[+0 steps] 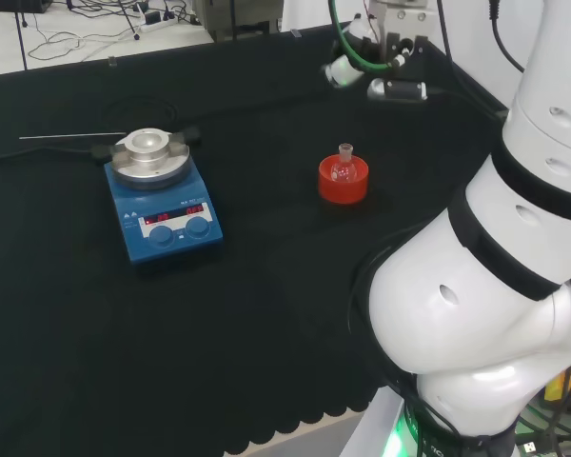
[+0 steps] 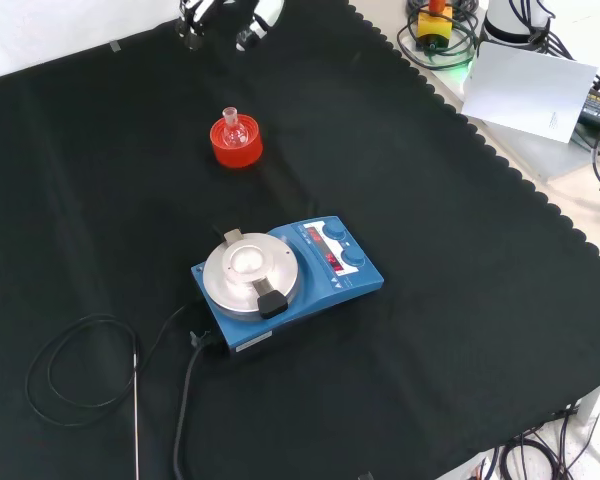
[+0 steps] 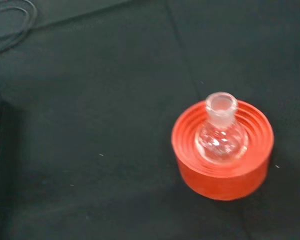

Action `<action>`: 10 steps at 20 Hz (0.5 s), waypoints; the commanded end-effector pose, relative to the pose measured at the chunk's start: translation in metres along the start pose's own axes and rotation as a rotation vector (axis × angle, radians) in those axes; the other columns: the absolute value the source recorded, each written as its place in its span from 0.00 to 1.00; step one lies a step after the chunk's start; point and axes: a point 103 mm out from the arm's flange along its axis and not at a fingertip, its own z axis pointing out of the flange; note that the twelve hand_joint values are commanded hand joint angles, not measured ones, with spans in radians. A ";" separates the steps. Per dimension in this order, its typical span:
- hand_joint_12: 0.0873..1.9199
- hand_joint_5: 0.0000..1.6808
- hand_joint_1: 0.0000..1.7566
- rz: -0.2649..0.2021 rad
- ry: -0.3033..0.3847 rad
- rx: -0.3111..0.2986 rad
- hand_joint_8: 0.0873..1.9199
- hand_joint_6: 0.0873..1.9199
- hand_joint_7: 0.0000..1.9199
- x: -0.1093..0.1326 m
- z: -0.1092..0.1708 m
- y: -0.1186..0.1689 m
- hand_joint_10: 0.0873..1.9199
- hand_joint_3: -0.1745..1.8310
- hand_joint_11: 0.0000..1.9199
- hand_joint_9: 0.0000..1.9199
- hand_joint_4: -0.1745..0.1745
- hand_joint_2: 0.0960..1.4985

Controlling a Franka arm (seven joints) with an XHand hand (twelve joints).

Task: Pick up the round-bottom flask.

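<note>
Closest to the wrist camera stands a small clear round-bottom flask (image 3: pixel 221 131), upright with its short neck pointing up, seated in the hollow of a red ribbed ring stand (image 3: pixel 223 155) on the black cloth (image 3: pixel 100 150). Going left to right in the head view, a thin metal rod (image 1: pixel 71 137) lies on the cloth at the far left, then comes a blue magnetic stirrer hotplate (image 1: pixel 162 195) with a round silver top plate and two blue knobs on its front panel. Well apart from it, toward the middle of the bench, is the red stand (image 1: pixel 344 181) with the flask (image 1: pixel 344 166) in it, nothing touching either. Above and a little right of the flask, near the far edge of the cloth, hangs the hand (image 1: pixel 344 69), well clear of the glass; from here I cannot tell whether its fingers are apart or curled. The big white links of the arm (image 1: pixel 485 276) take up the right side. In the front view a black cable (image 2: pixel 70 372) lies looped on the cloth at the lower left, the hotplate (image 2: pixel 285 282) sits near the middle, and the flask (image 2: pixel 234 130) in its stand (image 2: pixel 237 148) is farther off, with the hand (image 2: pixel 258 25) above them at the top edge.
</note>
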 end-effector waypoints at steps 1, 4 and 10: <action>0.70 0.26 0.42 0.011 0.068 -0.022 0.29 0.10 0.07 -0.018 0.031 0.045 0.34 0.38 0.07 0.15 0.47 0.55; 0.70 0.26 0.42 0.015 0.085 -0.017 0.30 0.08 0.08 -0.019 0.041 0.050 0.34 0.41 0.07 0.15 0.45 0.50; 0.71 0.27 0.43 0.016 0.133 -0.015 0.31 0.06 0.08 -0.019 0.056 0.051 0.35 0.42 0.08 0.16 0.44 0.46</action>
